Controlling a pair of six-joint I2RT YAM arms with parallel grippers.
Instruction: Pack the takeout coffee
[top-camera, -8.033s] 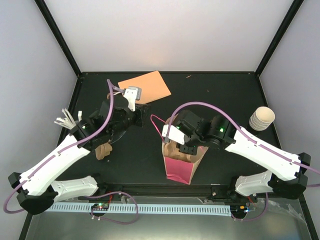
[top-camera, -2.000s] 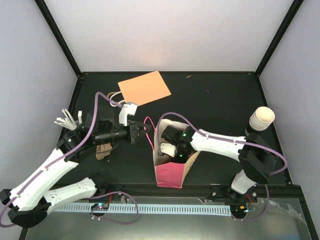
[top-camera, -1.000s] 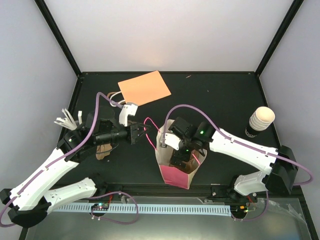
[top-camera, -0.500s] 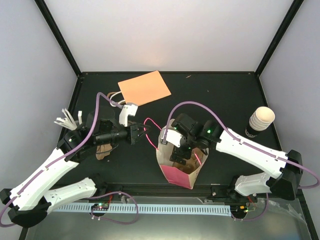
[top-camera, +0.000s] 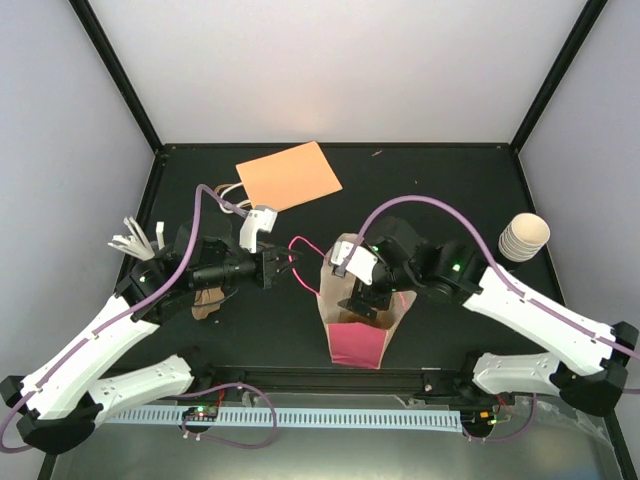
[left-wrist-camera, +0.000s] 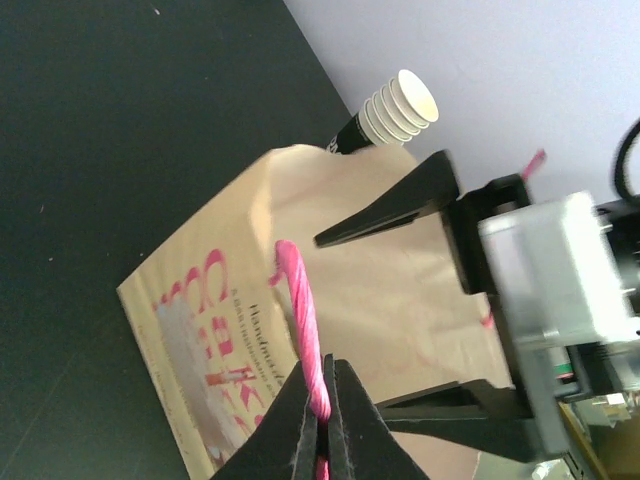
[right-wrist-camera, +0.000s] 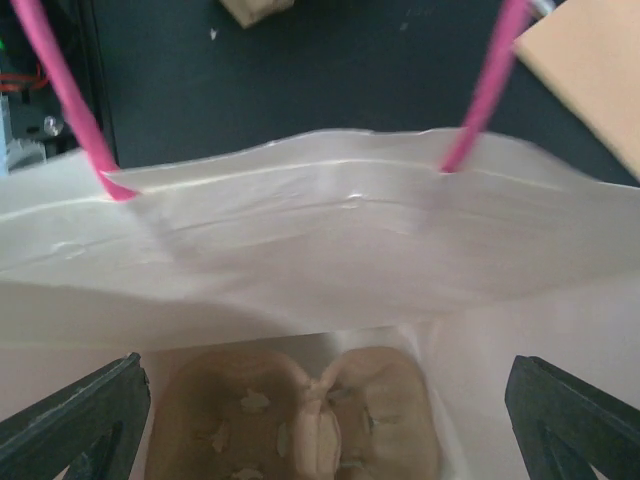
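Note:
A stack of cream paper cups with a dark one at the bottom, stands alone at the table's right edge; the left wrist view shows it (left-wrist-camera: 395, 108) beyond the bag. The paper bag (top-camera: 355, 335) with pink print stands mid-table. My left gripper (top-camera: 288, 264) is shut on its pink rope handle (left-wrist-camera: 305, 320) and holds the mouth open. Over the bag's mouth my right gripper (top-camera: 366, 296) stands open and empty. Its wrist view looks down inside, where a brown pulp carrier (right-wrist-camera: 295, 415) lies on the bottom between the fingers (right-wrist-camera: 80, 415).
An orange flat bag (top-camera: 288, 175) lies at the back of the table. White sticks (top-camera: 130, 241) sit at the left edge. A brown pulp piece (top-camera: 207, 300) lies under my left arm. Black frame posts border the table.
My right gripper has lifted from deep in the bag to its mouth, and that arm has swung right. The bag has straightened slightly. The left gripper keeps hold of the handle.

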